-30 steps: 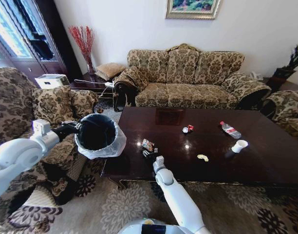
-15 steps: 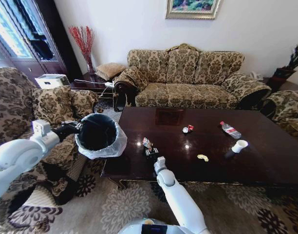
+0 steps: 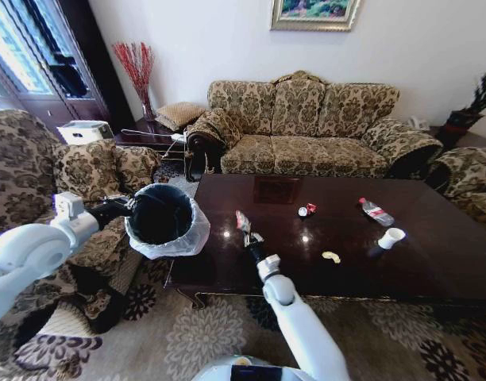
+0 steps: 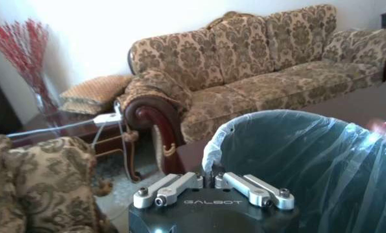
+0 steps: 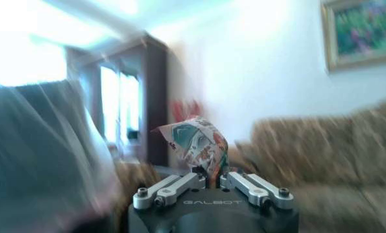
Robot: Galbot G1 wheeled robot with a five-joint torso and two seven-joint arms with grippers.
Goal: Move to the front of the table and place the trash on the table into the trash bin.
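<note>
Left gripper (image 3: 129, 208) clamped on the left rim of the trash bin (image 3: 165, 217), fingers pinched together over the folded plastic liner (image 4: 258, 127); bin held off the floor just beside the left end of the coffee table (image 3: 433, 262), in front of the patterned armchair (image 3: 84, 171). Right gripper (image 3: 248, 239) raised above the table's front left corner, closed on a snack packet (image 3: 241, 221) that stands upright out of the fingers, clear of the tabletop and a little to the right of the bin. From the right wrist, packet (image 5: 196, 141) pinched at its lower end between the fingers, crumpled, printed in white, teal and orange.

On the tabletop: red-and-white wrapper (image 3: 306, 210) near the middle, yellowish scrap (image 3: 331, 256) closer to the front edge, clear plastic bottle (image 3: 376, 212) lying on its side toward the right back, white paper cup (image 3: 391, 237) just in front of the bottle. Patterned sofa (image 3: 306, 127) behind the table's far edge.
</note>
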